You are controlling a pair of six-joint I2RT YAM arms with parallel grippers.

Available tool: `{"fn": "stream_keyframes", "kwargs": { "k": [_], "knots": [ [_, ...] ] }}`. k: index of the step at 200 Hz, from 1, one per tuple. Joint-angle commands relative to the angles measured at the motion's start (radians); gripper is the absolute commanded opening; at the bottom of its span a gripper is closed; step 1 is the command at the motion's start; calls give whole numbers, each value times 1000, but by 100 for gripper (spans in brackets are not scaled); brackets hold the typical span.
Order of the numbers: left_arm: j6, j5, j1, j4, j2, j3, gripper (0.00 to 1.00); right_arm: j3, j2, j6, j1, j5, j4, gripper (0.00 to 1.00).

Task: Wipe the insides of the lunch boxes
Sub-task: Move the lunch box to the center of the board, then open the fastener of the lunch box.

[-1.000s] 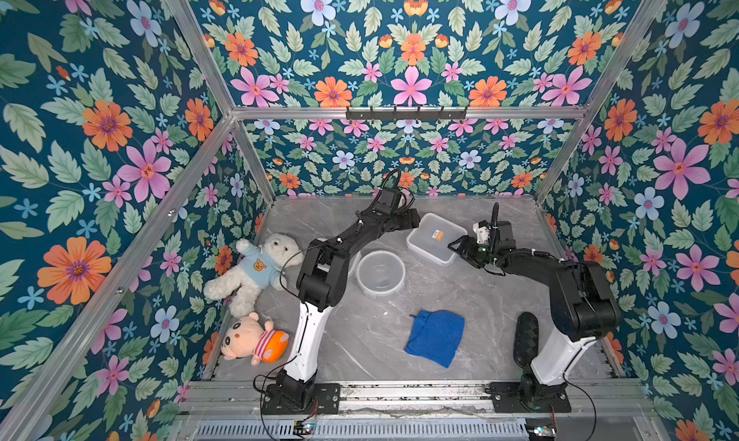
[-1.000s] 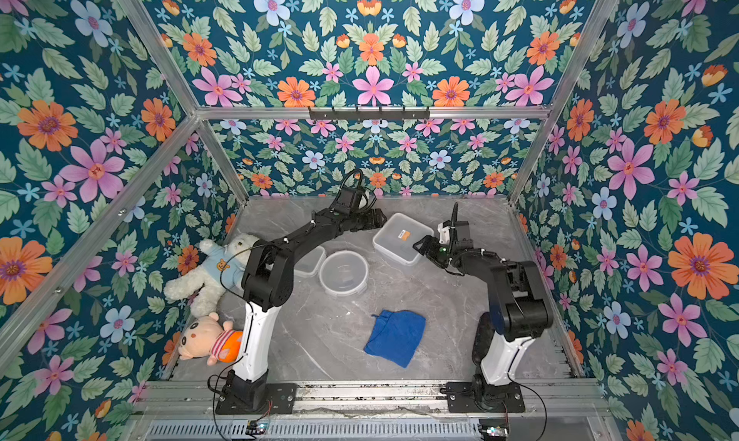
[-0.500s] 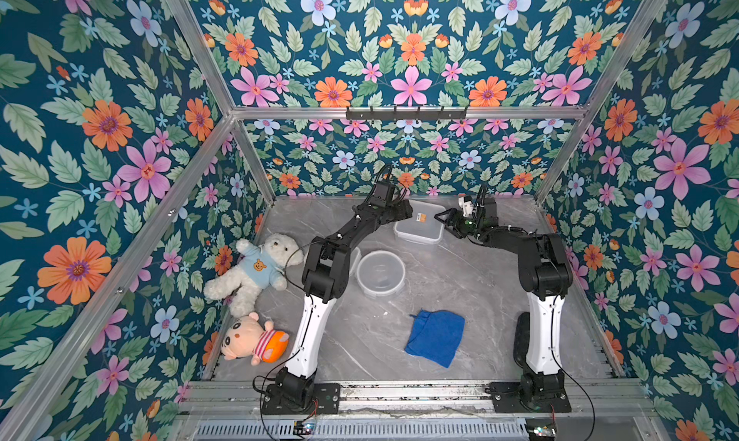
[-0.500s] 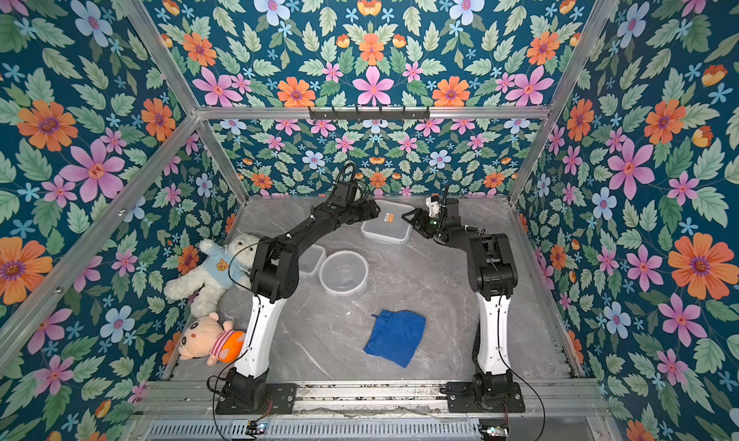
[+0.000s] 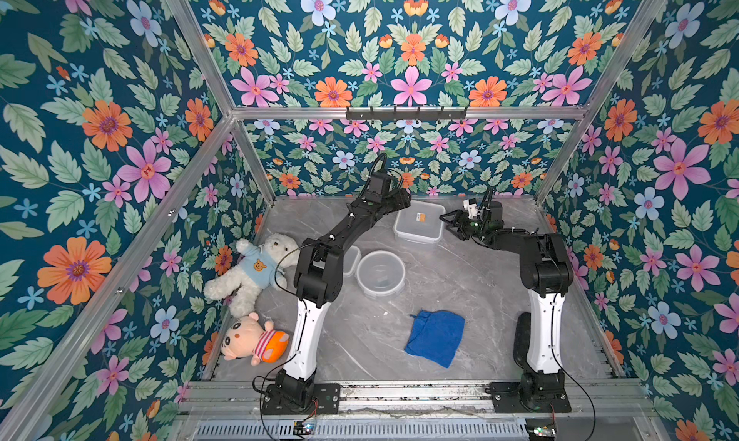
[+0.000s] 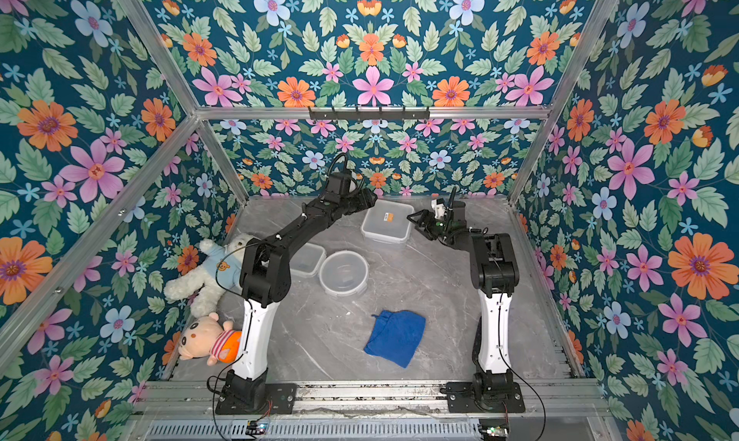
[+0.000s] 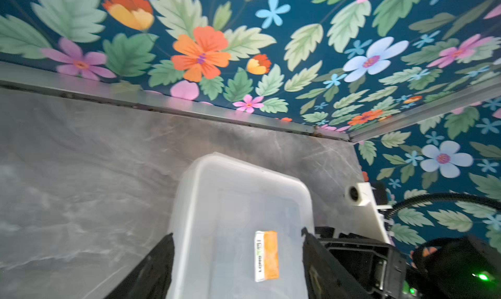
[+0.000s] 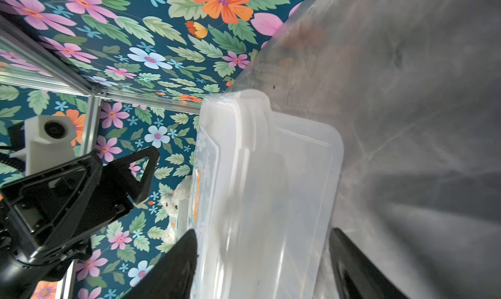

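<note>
Well, I'd say nothing's wiped: the cloth (image 5: 435,336) lies near the bench's (image 5: 460,283) front edge. The left gripper (image 7: 236,232) and right gripper (image 8: 263,230) straddle the back-edge box (image 5: 416,230), fingers spread; grip unclear.

top views: high front, looking down, far | wrist views: close, sharing square lunch box (image 7: 238,202)

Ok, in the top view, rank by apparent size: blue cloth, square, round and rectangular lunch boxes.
1. blue cloth
2. square lunch box and round lunch box: look alike; square one sits farther back, so unranked
3. rectangular lunch box: smallest showing, but left arm hides part
</note>
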Motion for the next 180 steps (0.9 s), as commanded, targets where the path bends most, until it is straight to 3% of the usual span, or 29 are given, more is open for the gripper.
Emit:
{"fn": "stream_keyframes", "kwargs": {
  "k": [1, 65, 118, 148, 180],
  "knots": [
    [-54, 87, -16, 26, 62, 32, 70, -18, 26, 138, 1, -63, 242, 75],
    [-118, 136, -27, 32, 173, 66, 67, -23, 84, 260, 3, -80, 432, 66],
    [-132, 133, -29, 32, 183, 19, 68, -33, 93, 301, 2, -70, 483, 36],
    [-134, 134, -34, 39, 183, -19, 68, -54, 53, 257, 1, -55, 412, 25],
    [-131, 131, -37, 45, 183, -50, 68, -77, -39, 86, 0, 5, 155, 8]
  ]
}}
